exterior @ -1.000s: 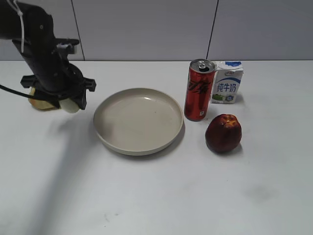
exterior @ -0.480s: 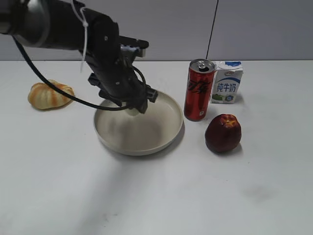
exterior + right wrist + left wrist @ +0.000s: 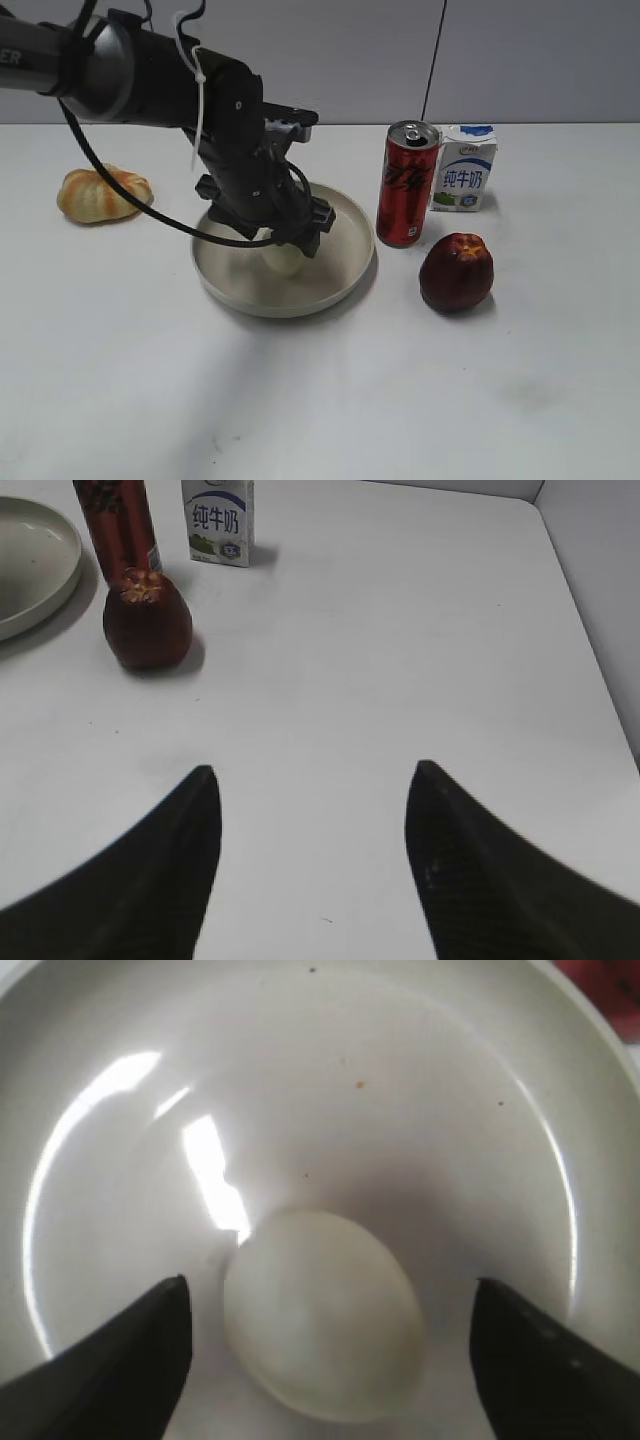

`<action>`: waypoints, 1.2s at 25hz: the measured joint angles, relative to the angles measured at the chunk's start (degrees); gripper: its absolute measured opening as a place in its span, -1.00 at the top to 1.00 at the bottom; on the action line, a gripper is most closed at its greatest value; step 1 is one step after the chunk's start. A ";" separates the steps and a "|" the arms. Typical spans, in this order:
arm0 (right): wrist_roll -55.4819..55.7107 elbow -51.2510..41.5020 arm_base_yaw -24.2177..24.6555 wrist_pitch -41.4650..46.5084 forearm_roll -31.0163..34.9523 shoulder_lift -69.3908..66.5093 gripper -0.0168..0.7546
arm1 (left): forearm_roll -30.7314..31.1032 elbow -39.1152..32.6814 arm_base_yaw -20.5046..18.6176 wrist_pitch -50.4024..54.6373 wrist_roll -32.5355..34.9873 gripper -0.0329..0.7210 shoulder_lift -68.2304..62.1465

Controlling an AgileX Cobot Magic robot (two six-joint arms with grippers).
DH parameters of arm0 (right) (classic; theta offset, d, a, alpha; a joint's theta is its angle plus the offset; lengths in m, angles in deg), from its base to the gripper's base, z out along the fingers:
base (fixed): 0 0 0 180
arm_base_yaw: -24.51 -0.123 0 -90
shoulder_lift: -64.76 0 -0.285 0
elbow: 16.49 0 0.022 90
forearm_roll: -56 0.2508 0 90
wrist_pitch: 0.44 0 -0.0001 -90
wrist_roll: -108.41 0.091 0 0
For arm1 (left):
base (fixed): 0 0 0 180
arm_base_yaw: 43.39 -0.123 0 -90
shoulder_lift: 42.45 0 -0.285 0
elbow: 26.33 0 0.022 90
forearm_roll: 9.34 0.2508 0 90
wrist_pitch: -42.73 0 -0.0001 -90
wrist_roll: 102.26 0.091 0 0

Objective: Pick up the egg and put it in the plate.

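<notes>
The pale cream egg lies in the beige plate, near its middle. My left gripper hangs low over the plate with its jaws open, one black finger on each side of the egg and a gap on both sides. In the exterior view the egg shows just under the left gripper inside the plate. My right gripper is open and empty above bare table, away from the plate.
An orange-and-cream bread roll sits left of the plate. A red can, a milk carton and a dark red apple stand to the plate's right. The can is close to the plate's rim.
My left arm carried the egg from beside the bread roll rightward over the plate and lowered it. The jaws now stand apart from the egg, which rests in the plate.
</notes>
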 joint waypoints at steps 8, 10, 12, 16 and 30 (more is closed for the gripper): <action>0.00 0.00 0.00 0.00 0.00 0.00 -0.20 | 0.52 3.71 -3.97 8.57 0.16 -0.81 3.02; 0.00 0.00 0.00 0.00 0.00 0.00 -0.20 | 0.65 6.48 -8.00 13.86 0.39 -0.80 4.64; 0.00 0.00 0.00 0.00 0.00 0.00 -0.20 | 0.89 8.52 -13.06 19.55 0.59 -0.78 6.01; 0.00 0.00 0.00 0.00 0.00 0.00 -0.20 | 1.27 9.51 -22.58 28.99 1.32 -0.74 8.51; 0.00 0.00 0.00 0.00 0.00 0.00 -0.20 | -0.39 -8.62 -32.44 30.64 6.13 -0.61 35.14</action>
